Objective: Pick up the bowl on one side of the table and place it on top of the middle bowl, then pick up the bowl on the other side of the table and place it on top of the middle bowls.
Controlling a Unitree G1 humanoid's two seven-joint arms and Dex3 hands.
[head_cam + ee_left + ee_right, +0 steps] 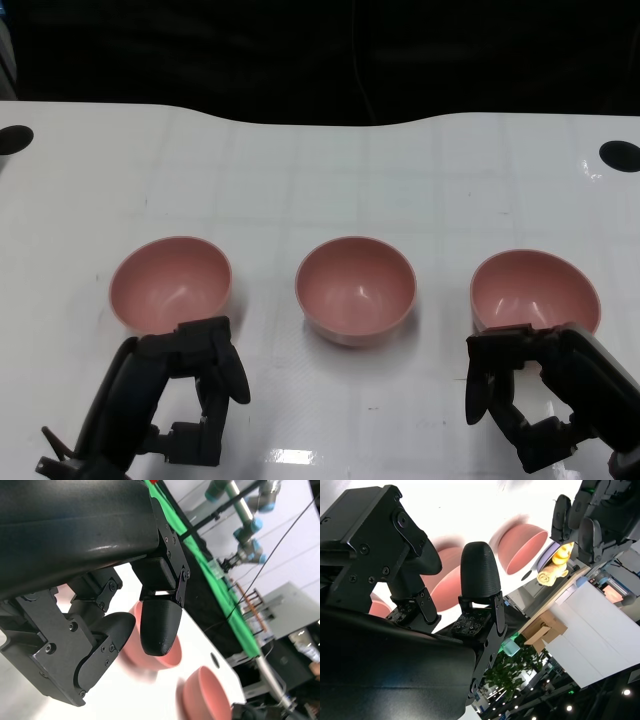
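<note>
Currently we're noting left hand point(195, 385) and right hand point(530, 395) both released, empty, hovering by side bowls; risk: rim pinch slipping, nudging left bowl point(170, 283) or right bowl point(535, 291) vs. middle bowl point(355, 290).

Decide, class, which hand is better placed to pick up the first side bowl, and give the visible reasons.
Either: it is nearly symmetric. The left hand sits at the near rim of the left bowl, the right hand at the right bowl. Both hold nothing; the middle bowl is bare.
</note>
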